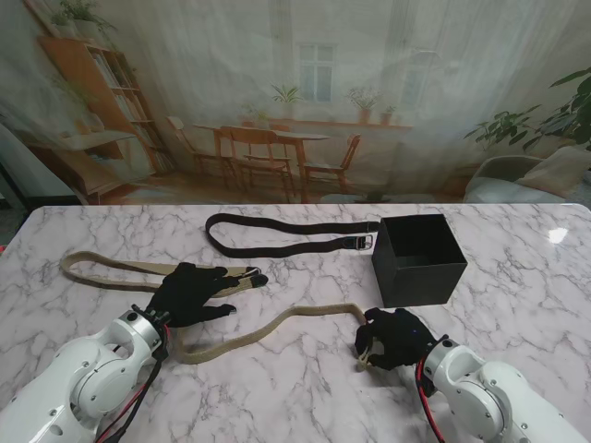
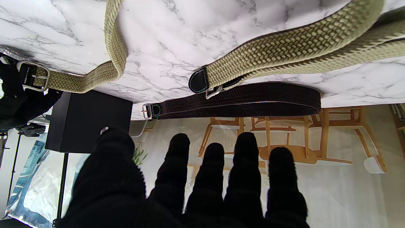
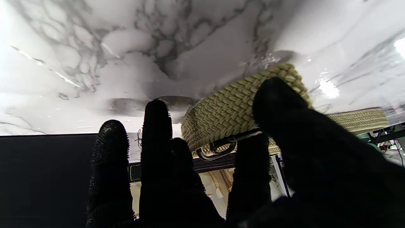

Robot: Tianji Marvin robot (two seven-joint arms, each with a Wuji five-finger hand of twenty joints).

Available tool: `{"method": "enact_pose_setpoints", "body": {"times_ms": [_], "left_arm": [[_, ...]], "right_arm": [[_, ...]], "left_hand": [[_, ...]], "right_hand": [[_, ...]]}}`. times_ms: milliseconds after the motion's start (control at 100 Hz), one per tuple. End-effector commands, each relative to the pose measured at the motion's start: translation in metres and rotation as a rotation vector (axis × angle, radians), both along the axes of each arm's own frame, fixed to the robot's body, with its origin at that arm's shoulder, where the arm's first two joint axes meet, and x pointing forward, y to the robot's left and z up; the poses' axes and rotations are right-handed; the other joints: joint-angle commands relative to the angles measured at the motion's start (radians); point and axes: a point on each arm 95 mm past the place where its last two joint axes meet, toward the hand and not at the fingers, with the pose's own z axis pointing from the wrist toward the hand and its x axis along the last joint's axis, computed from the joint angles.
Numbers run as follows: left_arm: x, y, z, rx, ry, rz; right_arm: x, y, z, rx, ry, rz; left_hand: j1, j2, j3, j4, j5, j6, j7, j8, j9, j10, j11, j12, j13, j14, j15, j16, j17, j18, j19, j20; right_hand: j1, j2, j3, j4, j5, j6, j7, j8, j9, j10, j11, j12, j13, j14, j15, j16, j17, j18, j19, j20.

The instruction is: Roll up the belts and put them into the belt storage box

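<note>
Nearest the table's (image 1: pixel 305 388) front edge, the right hand (image 1: pixel 392 340) is clamped on the buckle end of a tan belt (image 1: pixel 277 325), curling it. Left hand (image 1: pixel 189 293) hovers over that belt with fingers spread. Three belts: two tan, and black belt (image 1: pixel 277 235) farther back. One black box (image 1: pixel 420 258) stands beside it.

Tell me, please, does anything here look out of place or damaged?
Nothing looks damaged. The black square storage box stands upright. The beige braided belts and black woven belt lie unrolled on the white marble table, as expected.
</note>
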Motion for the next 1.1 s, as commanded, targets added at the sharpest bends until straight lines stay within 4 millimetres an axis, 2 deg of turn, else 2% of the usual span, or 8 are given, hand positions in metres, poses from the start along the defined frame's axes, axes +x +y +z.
{"method": "enact_pose_setpoints", "body": {"times_ms": [0, 110, 230, 390, 540, 690, 900, 1090], "left_arm": [[-0.001, 0.000, -0.003, 0.004, 0.014, -0.001], [-0.001, 0.000, -0.003, 0.003, 0.014, -0.002], [0.000, 0.000, -0.003, 0.003, 0.015, -0.003], [0.000, 0.000, -0.003, 0.003, 0.016, -0.005], [-0.001, 0.000, -0.003, 0.004, 0.018, -0.006], [0.000, -0.001, -0.003, 0.004, 0.019, -0.008], [0.000, -0.001, -0.004, 0.006, 0.020, -0.007], [0.000, -0.001, -0.004, 0.007, 0.021, -0.009]], "right_arm": [[-0.008, 0.000, -0.017, -0.004, 0.047, -0.012], [-0.008, 0.000, -0.017, 0.001, 0.040, -0.016], [-0.007, -0.001, -0.019, 0.013, 0.038, -0.040], [-0.006, 0.000, -0.024, 0.009, 0.019, -0.096], [-0.006, -0.001, -0.027, -0.057, -0.026, -0.106], [-0.006, 0.000, -0.029, -0.049, -0.011, -0.126], [-0.004, 0.001, -0.033, -0.029, 0.000, -0.133], [-0.004, 0.002, -0.033, -0.013, -0.018, -0.112]], "left_hand": [[0.009, 0.045, -0.029, -0.009, -0.018, 0.016, -0.013, 0.007, -0.036, 0.012, -0.019, 0.002, -0.034, 0.009, -0.021, -0.004, -0.020, 0.030, -0.025, 0.014], [0.009, 0.045, -0.029, -0.009, -0.017, 0.015, -0.013, 0.008, -0.035, 0.012, -0.018, 0.002, -0.034, 0.009, -0.021, -0.004, -0.020, 0.030, -0.026, 0.014], [0.009, 0.045, -0.029, -0.009, -0.015, 0.016, -0.012, 0.008, -0.036, 0.013, -0.019, 0.002, -0.034, 0.010, -0.021, -0.004, -0.020, 0.031, -0.027, 0.014], [0.006, 0.044, -0.030, -0.010, -0.014, 0.015, -0.011, 0.009, -0.036, 0.012, -0.019, 0.002, -0.036, 0.009, -0.022, -0.005, -0.021, 0.031, -0.027, 0.014], [0.007, 0.044, -0.029, -0.010, -0.011, 0.013, -0.010, 0.009, -0.035, 0.012, -0.019, 0.002, -0.035, 0.008, -0.022, -0.005, -0.022, 0.032, -0.028, 0.014], [0.006, 0.044, -0.029, -0.010, -0.008, 0.013, -0.009, 0.010, -0.036, 0.010, -0.019, 0.002, -0.035, 0.007, -0.023, -0.005, -0.022, 0.032, -0.029, 0.014], [0.005, 0.044, -0.029, -0.010, -0.003, 0.012, -0.006, 0.011, -0.036, 0.012, -0.019, 0.002, -0.035, 0.009, -0.023, -0.005, -0.022, 0.032, -0.031, 0.014], [0.006, 0.042, -0.029, -0.010, 0.000, 0.012, -0.005, 0.012, -0.037, 0.012, -0.020, 0.002, -0.035, 0.009, -0.023, -0.005, -0.022, 0.032, -0.031, 0.015]], "right_hand": [[-0.036, 0.025, 0.014, -0.001, 0.132, 0.097, 0.211, 0.023, -0.039, -0.013, -0.049, -0.024, -0.003, 0.002, -0.321, -0.170, 0.013, 0.037, 0.012, -0.015], [-0.067, 0.015, 0.018, 0.000, 0.130, 0.095, 0.256, 0.033, 0.002, -0.031, -0.060, -0.034, -0.004, -0.009, -0.321, -0.165, -0.004, 0.044, 0.020, -0.023], [-0.093, 0.006, 0.014, 0.008, 0.093, 0.080, 0.340, 0.060, -0.005, -0.063, -0.056, -0.031, -0.034, 0.029, -0.348, -0.181, -0.014, 0.059, 0.000, -0.047], [-0.088, 0.021, -0.007, 0.012, 0.060, 0.074, 0.392, 0.043, -0.077, -0.031, -0.034, -0.018, -0.025, -0.004, -0.322, -0.178, 0.014, 0.055, 0.029, -0.063], [-0.109, 0.016, -0.006, 0.013, 0.077, 0.032, 0.390, 0.032, -0.095, -0.014, -0.034, -0.024, -0.112, -0.028, -0.302, -0.149, -0.088, -0.020, 0.051, -0.039], [-0.093, 0.018, 0.002, 0.012, 0.071, 0.058, 0.396, 0.040, -0.087, -0.047, -0.037, -0.026, -0.104, 0.042, -0.344, -0.199, -0.076, 0.025, 0.008, -0.061], [-0.044, 0.040, -0.014, 0.002, 0.007, 0.079, 0.412, 0.038, -0.045, -0.059, 0.040, 0.008, 0.148, -0.059, -0.162, -0.084, 0.140, -0.051, 0.197, 0.004], [0.004, 0.050, 0.000, -0.005, -0.082, 0.077, 0.428, 0.030, -0.027, -0.075, 0.072, 0.022, 0.262, -0.139, 0.018, 0.033, 0.219, -0.130, 0.325, 0.053]]}}
